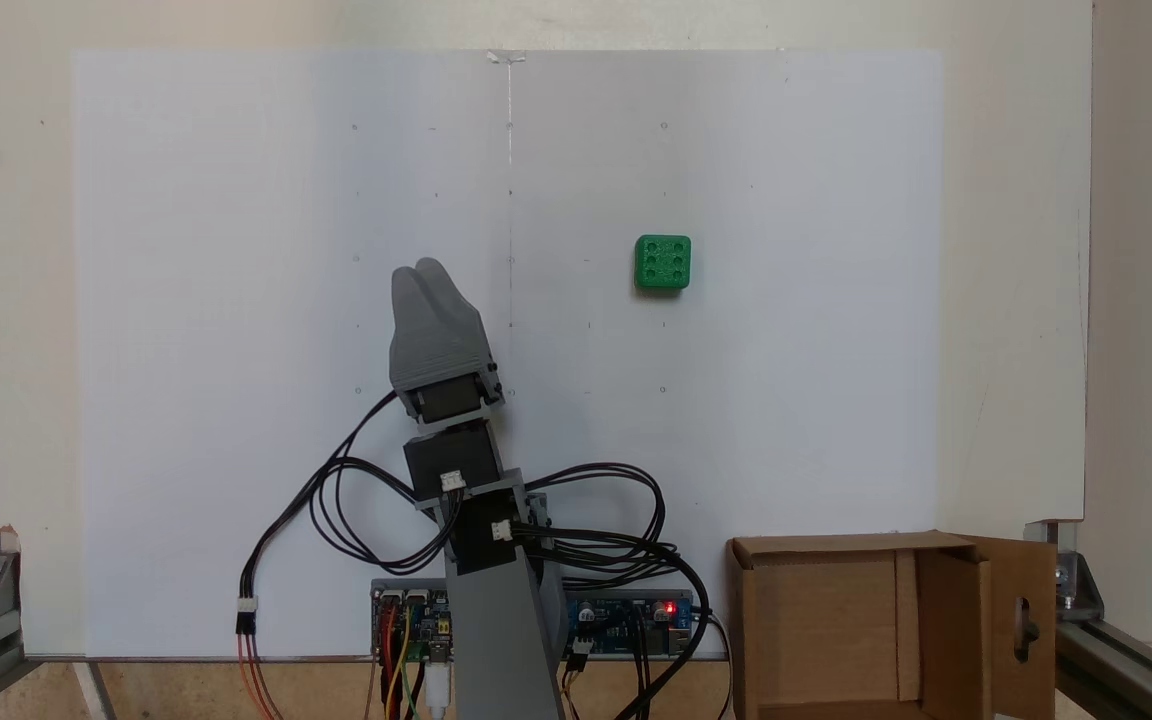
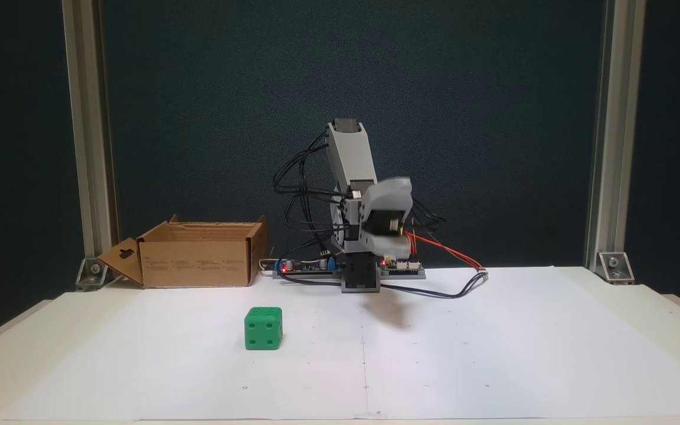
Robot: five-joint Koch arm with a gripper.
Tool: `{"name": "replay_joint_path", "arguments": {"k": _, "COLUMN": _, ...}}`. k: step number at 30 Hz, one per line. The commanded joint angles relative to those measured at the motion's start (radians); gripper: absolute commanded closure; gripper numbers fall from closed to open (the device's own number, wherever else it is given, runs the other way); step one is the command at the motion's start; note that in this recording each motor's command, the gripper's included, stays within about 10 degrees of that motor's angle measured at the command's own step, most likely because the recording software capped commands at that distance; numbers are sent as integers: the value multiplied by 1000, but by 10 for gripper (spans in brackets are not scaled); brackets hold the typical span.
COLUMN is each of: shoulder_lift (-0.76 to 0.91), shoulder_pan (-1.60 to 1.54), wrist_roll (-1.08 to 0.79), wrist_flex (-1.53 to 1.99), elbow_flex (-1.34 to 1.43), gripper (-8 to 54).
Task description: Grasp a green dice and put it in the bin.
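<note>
Worktop (image 1: pixel 1016 300) pale, covered across most of its width by a large white paper sheet (image 1: pixel 236 200) with a faint centre line and small dot marks; same sheet (image 2: pixel 493 354) seen from the front in a fixed view, against a dark backdrop.

Aluminium frame posts (image 2: pixel 89 118) standing at both sides, bracketed to worktop corners.

Bin (image 1: pixel 886 620), brown corrugated cardboard, open at the top, at lower right corner of a fixed view, off the paper edge beside the arm base; one flap with cut-out slot folded outward. In a fixed view from the front, bin (image 2: pixel 198 260) at left rear, slotted flap sloping down to the left. Interior bare as far as visible.

Grey arm (image 1: pixel 496 600) rising from base at bottom centre, folded, black cables (image 1: pixel 336 500) looping round it; controller boards (image 1: pixel 626 620) with a red light at the base.

Gripper (image 1: pixel 423 272) raised above the paper, touching nothing; jaws partly open, tips close together, nothing held. From the front, gripper (image 2: pixel 390 195) blurred, tucked against the arm, well above the worktop.

Green dice (image 1: pixel 662 262) resting on paper, six-pip face up, right of centre line, well apart from gripper and from bin. From the front, green dice (image 2: pixel 264 328) left of centre, four pips facing camera, forward of the bin.
</note>
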Motion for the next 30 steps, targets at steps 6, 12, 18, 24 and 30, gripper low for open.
{"name": "replay_joint_path", "arguments": {"k": 6, "shoulder_lift": 104, "shoulder_pan": -6, "wrist_roll": -40, "wrist_flex": 40, "elbow_flex": -295, "gripper": 32}}
{"name": "replay_joint_path", "arguments": {"k": 12, "shoulder_lift": 104, "shoulder_pan": -6, "wrist_roll": -38, "wrist_flex": 455, "elbow_flex": -436, "gripper": 9}}
{"name": "replay_joint_path", "arguments": {"k": 18, "shoulder_lift": 101, "shoulder_pan": 5, "wrist_roll": -37, "wrist_flex": 862, "elbow_flex": -657, "gripper": 15}}
{"name": "replay_joint_path", "arguments": {"k": 24, "shoulder_lift": 98, "shoulder_pan": 9, "wrist_roll": -32, "wrist_flex": 1261, "elbow_flex": -712, "gripper": 24}}
{"name": "replay_joint_path", "arguments": {"k": 30, "shoulder_lift": 81, "shoulder_pan": 32, "wrist_roll": -26, "wrist_flex": 1532, "elbow_flex": -772, "gripper": 24}}
